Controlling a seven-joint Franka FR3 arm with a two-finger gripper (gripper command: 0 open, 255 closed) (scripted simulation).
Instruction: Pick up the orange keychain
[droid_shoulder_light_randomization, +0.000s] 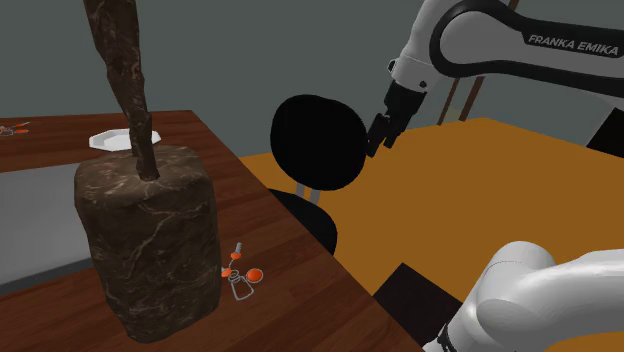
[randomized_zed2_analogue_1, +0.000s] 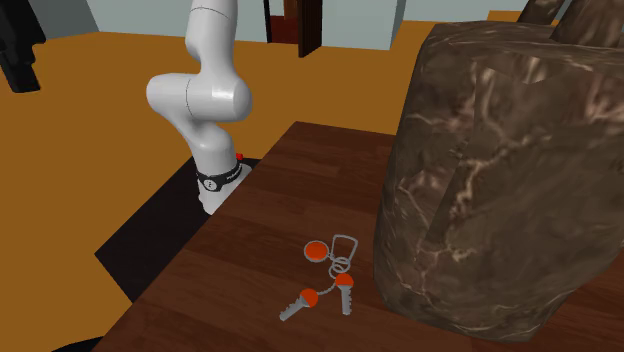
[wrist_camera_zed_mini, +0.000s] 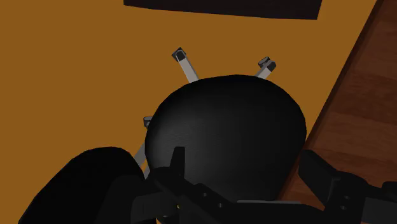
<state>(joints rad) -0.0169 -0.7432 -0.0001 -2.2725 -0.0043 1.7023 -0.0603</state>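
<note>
Orange keychain lies flat on the wooden bench, close to the bench's edge and just beside the foot of a big brown marbled block. The second exterior view shows it as a metal ring with orange-headed keys and an orange tag fanned out on the wood, near the block but apart from it.

The pincer hangs high and off the bench, above a black chair that stands on the orange floor by the bench's edge. In the wrist view its two fingers stand well apart with nothing between them: it is wide open and empty.

The step in hand looks like the reach, hardly begun. To do it well, carry the pincer over the bench's edge toward the shoulder view's left and nearer, keeping enough height to clear the chair's back, and only then come straight down over the keys. The block is the likely snag, so descend on the keychain's open side and turn the fingers so neither one meets the block's face. The keys lie thin on the wood, so the fingertips should go almost to the surface and straddle the ring where the pieces join. Closing there should lift the whole bunch together; expect the loose keys to dangle.
</note>
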